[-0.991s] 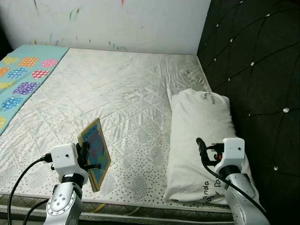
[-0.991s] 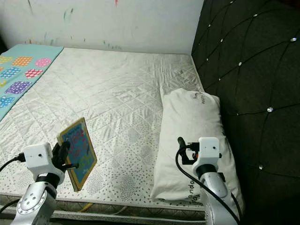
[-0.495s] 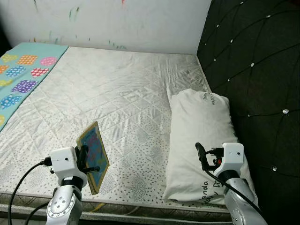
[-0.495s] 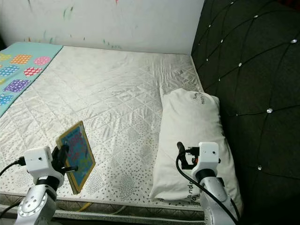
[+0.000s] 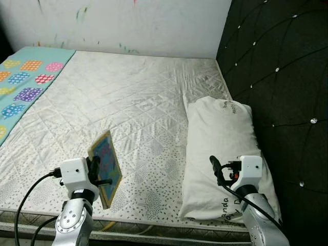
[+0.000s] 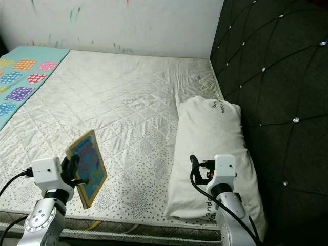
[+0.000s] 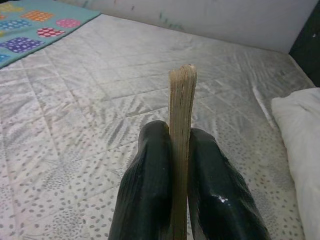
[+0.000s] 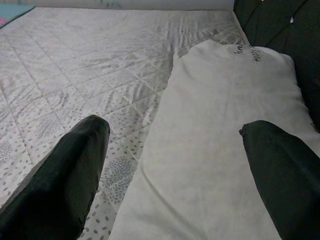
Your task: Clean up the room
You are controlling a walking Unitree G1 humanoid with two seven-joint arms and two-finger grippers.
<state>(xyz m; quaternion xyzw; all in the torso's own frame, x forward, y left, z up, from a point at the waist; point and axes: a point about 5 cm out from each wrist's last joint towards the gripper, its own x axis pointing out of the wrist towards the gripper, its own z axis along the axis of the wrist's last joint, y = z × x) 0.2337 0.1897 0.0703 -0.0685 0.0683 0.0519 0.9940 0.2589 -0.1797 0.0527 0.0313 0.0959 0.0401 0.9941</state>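
At the far left we see a turquoise blanket (image 5: 23, 84) with coloured dotted patches lying along the left side of the bed, up against the paint-flecked white wall (image 5: 128, 23). Beside it stretches the bare quilted mattress (image 5: 133, 107), grey-white with a speckled pattern.

Near the front edge of the mattress, our left tool (image 5: 96, 175) is clamped on a thin picture book (image 5: 105, 168) with a blue, busy cover and tan edges. The book stands on edge, tilted, held over the mattress at its near left part (we cannot tell whether its lower corner touches the quilting). In the left wrist view the two black fingers (image 7: 150, 200) press flat against both faces of the book (image 7: 181, 125), whose page edges rise between and beyond them.

Further right lies a white pillow (image 5: 220, 148), long side running away from us, tucked against the dark tufted headboard (image 5: 279, 77) with its shiny buttons. Some handwritten lettering shows at the pillow's far end and near end, too small to read.

Our right tool (image 5: 215, 169) hovers over the near end of the pillow with nothing in it. In the right wrist view its fingers (image 8: 65, 175) are spread wide apart, the pillow (image 8: 220, 150) lying between them.
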